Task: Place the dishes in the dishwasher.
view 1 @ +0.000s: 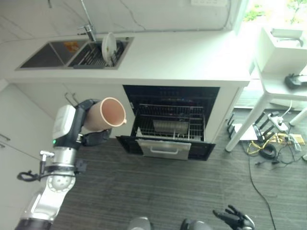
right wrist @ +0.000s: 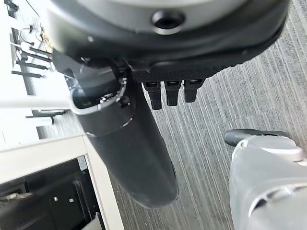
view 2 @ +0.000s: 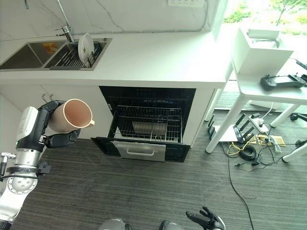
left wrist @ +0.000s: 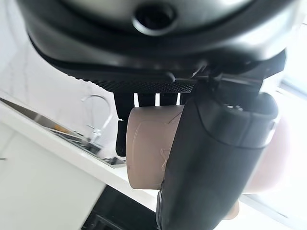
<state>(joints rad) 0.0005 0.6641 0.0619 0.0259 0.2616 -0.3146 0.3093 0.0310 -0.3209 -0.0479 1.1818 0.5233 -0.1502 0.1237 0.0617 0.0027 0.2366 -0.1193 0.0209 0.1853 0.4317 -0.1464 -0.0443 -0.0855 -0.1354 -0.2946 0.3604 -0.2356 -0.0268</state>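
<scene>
Left hand [view 1: 91, 125] grips a pink cup [view 1: 106, 114], fingers and thumb curled round its body, and holds it in the air beside the white cabinet front, left of the open dishwasher [view 1: 169, 120]. The cup is tilted: its long axis slopes up toward the mouth, with the open mouth turned toward the camera and slightly toward the dishwasher, and its side against the palm. A small handle juts from the rim on the side nearest the dishwasher. In the left wrist view the cup [left wrist: 153, 146] sits clamped between the row of fingers and the thick thumb.

At the dishwasher, the door [view 1: 165, 147] is dropped open and the wire rack [view 1: 168, 123] is pulled out over it, with a pale grey dish [view 1: 171, 127] resting in the rack. Above, the white countertop [view 1: 182, 57] carries a double sink [view 1: 62, 53]; a white plate [view 1: 109, 47] stands on edge in the drainer basin beside the tap [view 1: 88, 28].

Low at the bottom edge of the head views, the right hand [view 1: 235, 218] hangs over the dark striped floor [view 1: 158, 191], its fingers spread and relaxed, holding nothing. A white table [view 2: 268, 84] stands to the right, with cables [view 2: 249, 143] tangled beneath it.
</scene>
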